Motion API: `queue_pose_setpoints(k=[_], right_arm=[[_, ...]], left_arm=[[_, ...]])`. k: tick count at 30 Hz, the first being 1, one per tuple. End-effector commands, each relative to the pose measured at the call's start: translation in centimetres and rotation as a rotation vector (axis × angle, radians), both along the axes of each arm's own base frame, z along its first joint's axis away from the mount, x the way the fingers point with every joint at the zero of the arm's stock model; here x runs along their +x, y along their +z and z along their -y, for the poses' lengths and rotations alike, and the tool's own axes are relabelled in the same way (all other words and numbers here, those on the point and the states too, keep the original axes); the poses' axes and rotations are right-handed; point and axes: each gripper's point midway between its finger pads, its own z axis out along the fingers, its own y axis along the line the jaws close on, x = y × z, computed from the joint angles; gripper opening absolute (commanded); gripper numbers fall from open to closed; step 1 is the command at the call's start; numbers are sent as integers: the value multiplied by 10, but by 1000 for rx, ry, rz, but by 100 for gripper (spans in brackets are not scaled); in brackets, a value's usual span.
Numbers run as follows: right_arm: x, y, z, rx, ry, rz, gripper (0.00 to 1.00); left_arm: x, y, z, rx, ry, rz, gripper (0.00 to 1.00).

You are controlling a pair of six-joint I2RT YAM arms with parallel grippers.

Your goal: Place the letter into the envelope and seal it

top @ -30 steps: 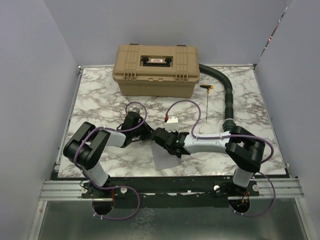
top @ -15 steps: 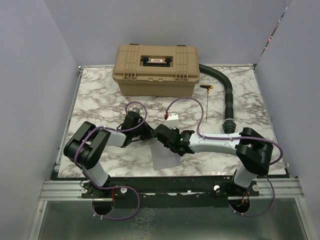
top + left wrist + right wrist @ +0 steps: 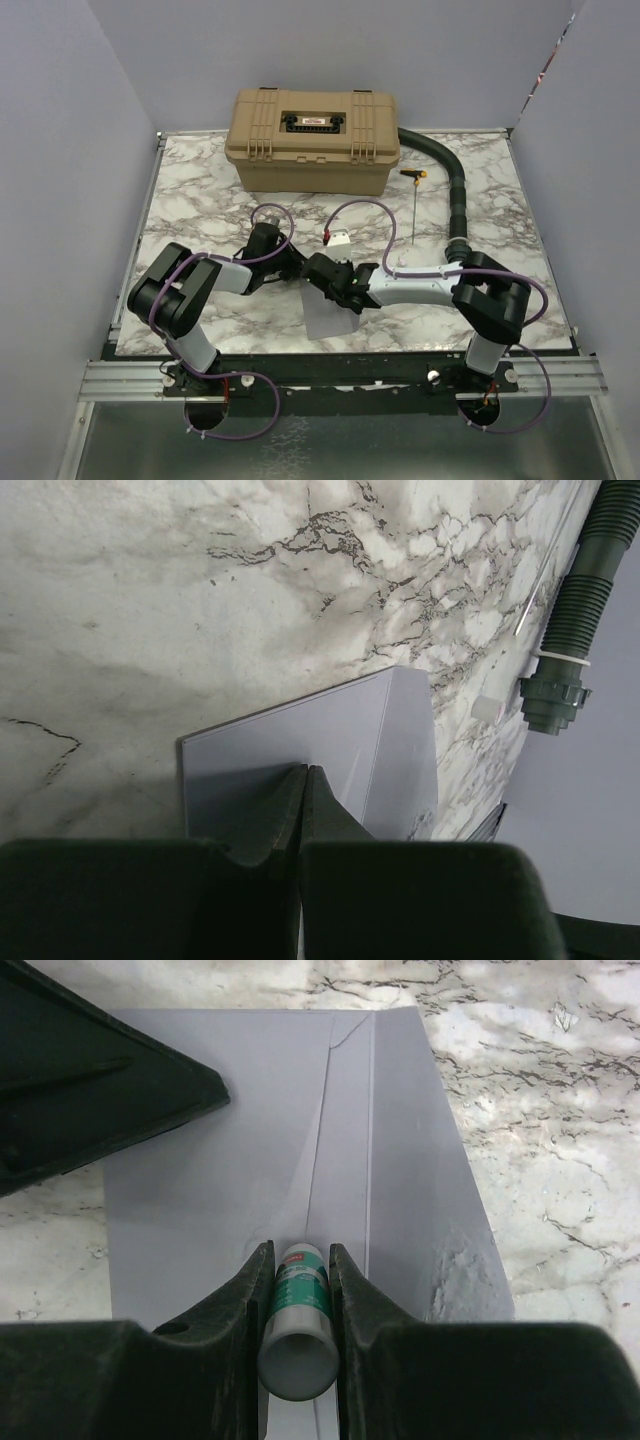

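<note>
From above, the envelope (image 3: 328,312) lies flat on the tabletop (image 3: 200,210) near the front edge, under both arms; no letter shows. Left wrist: the left jaws are closed, tips pressing the envelope down; hold it firm there. Right wrist: the right jaws grip a glue stick (image 3: 298,1310); draw it lightly, straight along the flap edge.

matt paper env. (image 3: 250,1160), marble-look tbl (image 3: 200,200), plastic glue stick (image 3: 298,1305)

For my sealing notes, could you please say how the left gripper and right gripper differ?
The left gripper is shut on nothing; the right gripper is shut on a glue stick. The left gripper sits at the edge of the envelope; the right gripper over its flap crease. Both have dark fingers.
</note>
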Motion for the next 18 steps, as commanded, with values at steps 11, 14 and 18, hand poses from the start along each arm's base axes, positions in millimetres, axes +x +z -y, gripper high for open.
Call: queue_pose_setpoints(k=[11, 14, 18], right_arm=[[16, -24, -7, -22, 25, -7, 0], [9, -24, -16, -2, 89, -34, 0], [-12, -42, -14, -45, 141, -68, 0]], left_arm=[[-64, -78, -49, 242, 18, -262, 0], [-63, -78, -49, 240, 20, -264, 0], [-63, -81, -51, 219, 24, -284, 0]])
